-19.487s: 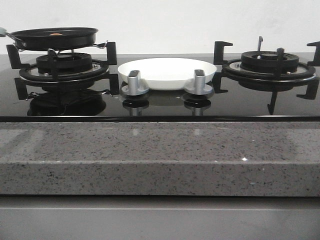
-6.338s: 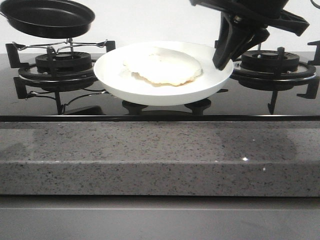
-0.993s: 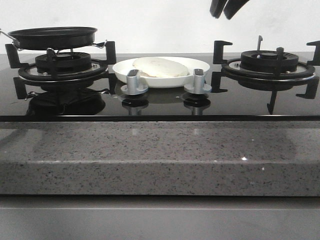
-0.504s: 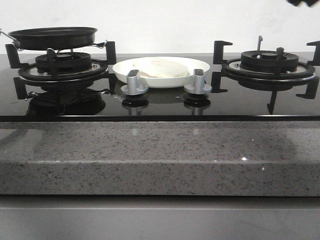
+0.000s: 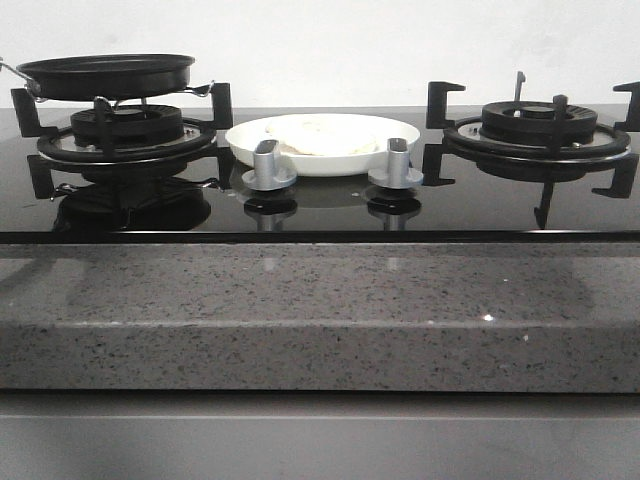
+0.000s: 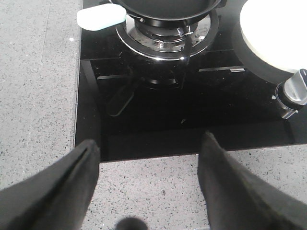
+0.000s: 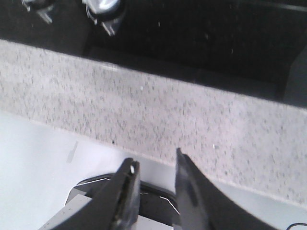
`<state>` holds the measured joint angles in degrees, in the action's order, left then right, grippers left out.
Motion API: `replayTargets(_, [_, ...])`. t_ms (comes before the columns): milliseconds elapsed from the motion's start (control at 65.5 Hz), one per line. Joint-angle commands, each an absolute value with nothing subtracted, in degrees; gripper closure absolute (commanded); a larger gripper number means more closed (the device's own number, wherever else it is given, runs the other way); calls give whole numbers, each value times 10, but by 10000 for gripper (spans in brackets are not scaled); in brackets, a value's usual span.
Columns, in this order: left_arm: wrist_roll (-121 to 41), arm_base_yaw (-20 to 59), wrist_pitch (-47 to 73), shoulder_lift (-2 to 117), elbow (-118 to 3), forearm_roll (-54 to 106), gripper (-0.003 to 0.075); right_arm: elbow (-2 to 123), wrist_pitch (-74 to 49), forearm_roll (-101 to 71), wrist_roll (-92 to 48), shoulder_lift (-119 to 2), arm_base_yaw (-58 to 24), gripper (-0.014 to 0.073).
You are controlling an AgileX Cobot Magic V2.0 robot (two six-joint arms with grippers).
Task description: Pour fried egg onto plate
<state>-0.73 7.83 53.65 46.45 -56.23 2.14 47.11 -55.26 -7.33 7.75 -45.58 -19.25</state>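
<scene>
Landmark: the round glossy white plate (image 5: 322, 144), sitting on the black glass hob (image 5: 320, 205) midway between the two burners, just behind the two silver control knobs (image 5: 268, 166). The flat pale fried egg (image 5: 318, 135) lies in the plate, inside its rim; yolk not discernible from the front. Left of the plate, the black round frying pan (image 5: 105, 74) rests level on the left burner's black pan support (image 5: 125, 130); the pan's pale handle end (image 6: 99, 17) shows in the left wrist view. Right of the plate, the right burner grate (image 5: 540, 125) is bare. In front of the plate and hob runs the speckled grey stone countertop edge (image 5: 320, 315). Neither arm appears in the front view. Left gripper (image 6: 148, 179): camera angled down at the countertop's front strip and the hob's left half, with the plate's rim (image 6: 268, 45) at the frame edge; black fingers (image 6: 62, 182) spread wide apart, nothing between them, hanging over the stone. Right gripper (image 7: 156, 184): pointed down past the countertop's front edge, on the near side of the plate, one knob (image 7: 103, 7) just visible; fingers (image 7: 125, 191) with a narrow gap between them, gripping nothing.
</scene>
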Motion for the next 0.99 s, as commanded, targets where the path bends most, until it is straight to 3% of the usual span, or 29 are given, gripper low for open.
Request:
replayTargets(0, [0,82,500,461,-578,27,282,484,-531,-68,71,-442,-193,363])
replayTargets(748, [0,82,500,461,-578,28,286,484,-534,-56,71,-439,-193,368])
replayTargets(840, [0,82,500,461,-578,28,347,484,-536,-56,71,-439,-193,424])
replayTargets(977, [0,82,500,461,-578,28,525,484,-536,-56,71,-439,-193,585])
